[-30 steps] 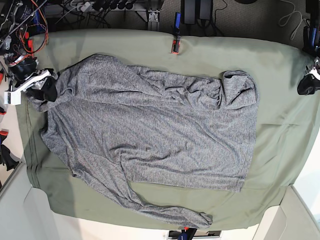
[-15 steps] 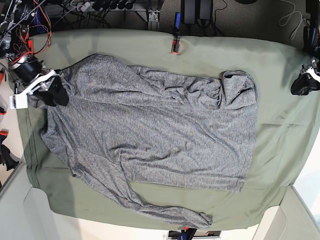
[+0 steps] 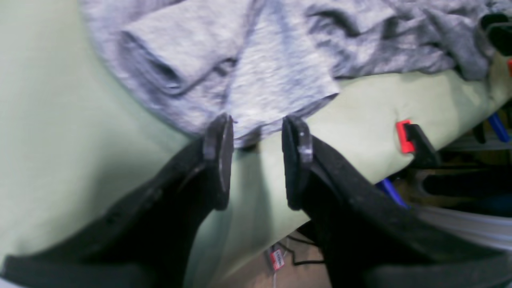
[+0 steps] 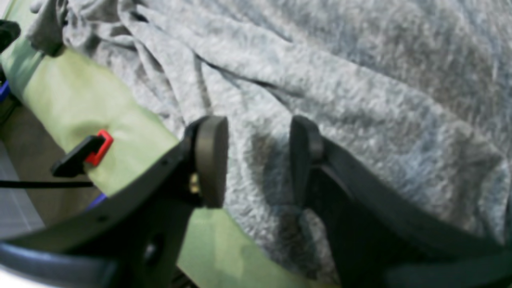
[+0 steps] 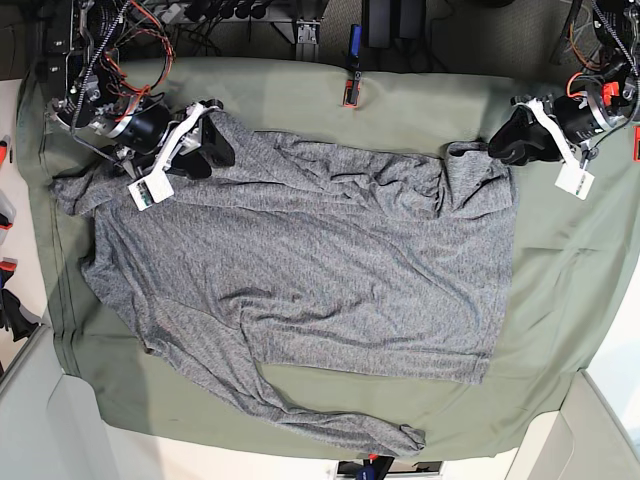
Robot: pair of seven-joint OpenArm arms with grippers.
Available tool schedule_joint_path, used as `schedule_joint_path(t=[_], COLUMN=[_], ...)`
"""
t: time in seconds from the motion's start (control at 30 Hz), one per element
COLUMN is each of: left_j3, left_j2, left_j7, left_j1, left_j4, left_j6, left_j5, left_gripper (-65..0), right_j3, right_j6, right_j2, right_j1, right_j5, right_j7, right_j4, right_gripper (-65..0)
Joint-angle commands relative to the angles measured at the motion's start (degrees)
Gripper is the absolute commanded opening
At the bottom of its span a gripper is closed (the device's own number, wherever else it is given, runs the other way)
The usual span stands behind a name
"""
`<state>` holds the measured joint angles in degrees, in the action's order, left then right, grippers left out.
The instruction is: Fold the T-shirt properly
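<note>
Base view: T-shirt (image 5: 300,270) lies flat on green cloth (image 5: 560,260). Both my claws gape, empty: left gripper (image 3: 256,160) at hem corner, right gripper (image 4: 256,160) over far edge. Next: pinch both edges.

1. We see the T-shirt (image 5: 300,270) lying spread on the table cloth (image 5: 560,300), which covers the table.
2. One long sleeve (image 5: 330,425) runs along the near edge of the cloth, toward the middle.
3. The right gripper (image 5: 205,145) is over the far left part of the shirt in the base view; its wrist view shows shirt fabric (image 4: 340,80) under and between the fingers.
4. The left gripper (image 5: 500,145) is at the far right corner of the shirt, with its fingertips just at the shirt's edge (image 3: 256,132).
5. A clamp (image 5: 350,92) sits on the far edge of the cloth, between the two grippers.
</note>
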<state>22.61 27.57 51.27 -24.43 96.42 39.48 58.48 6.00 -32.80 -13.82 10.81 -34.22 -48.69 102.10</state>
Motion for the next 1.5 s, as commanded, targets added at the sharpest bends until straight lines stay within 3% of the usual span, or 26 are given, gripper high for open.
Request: schedule_joint_path(t=[0.0,0.2,0.5,0.6,0.67,0.77,0.8,0.93,1.23,1.47], left_j3=[0.4,-1.9,-5.4,-5.4,-5.4,-5.2,-4.9,-2.2,1.5,1.5], left_j2=[0.6,-0.8,-3.3,-3.2,-3.2,-2.7,-2.7,-2.1,3.2,3.9], left_j7=[-1.6,-5.9,-13.2,-15.1,-15.4,-15.5,-15.5,-16.0,-16.8,-17.0], left_j1=[0.1,0.2,0.8,0.8,0.9,1.1,1.2,1.4,1.4,2.4], left_j4=[0.9,0.9,0.9,0.9,0.9,0.9,0.9,0.9,0.8,-0.6], left_j6=[0.5,0.5,0.5,0.5,0.5,0.5,0.5,0.5,0.5,0.5], left_j5=[-0.1,-4.9,-15.2,-17.9,-19.6,-20.8,-21.3,-22.8,-22.8,-22.9], left_gripper=[-41.4,-41.3,-41.4,-43.2,-49.7,-64.0,-65.0,-65.0,-65.0,-65.0], right_j3=[0.1,0.1,0.1,0.1,0.1,0.1,0.1,0.1,0.1,-0.2], right_j6=[-0.4,-0.4,0.2,0.5,0.6,0.7,0.7,1.1,1.1,1.1], right_j2=[-0.6,-0.6,-0.8,-0.8,-0.7,-0.7,-0.7,-0.7,-0.6,-0.4], right_j1=[-0.1,2.6,6.0,5.9,5.9,5.7,5.4,3.2,-4.9,-13.7], right_j5=[-0.7,1.9,8.0,8.8,10.1,11.6,11.7,11.7,11.7,10.7], right_j7=[1.3,1.7,8.0,9.9,12.0,15.3,15.7,15.7,15.7,15.6], right_j4=[1.0,0.7,-0.2,-1.2,-1.4,-1.4,-1.4,-1.4,-2.0,-11.8], right_gripper=[-39.4,-39.4,-40.5,-53.8,-64.7,-65.0,-65.0,-65.0,-65.0,-63.4])
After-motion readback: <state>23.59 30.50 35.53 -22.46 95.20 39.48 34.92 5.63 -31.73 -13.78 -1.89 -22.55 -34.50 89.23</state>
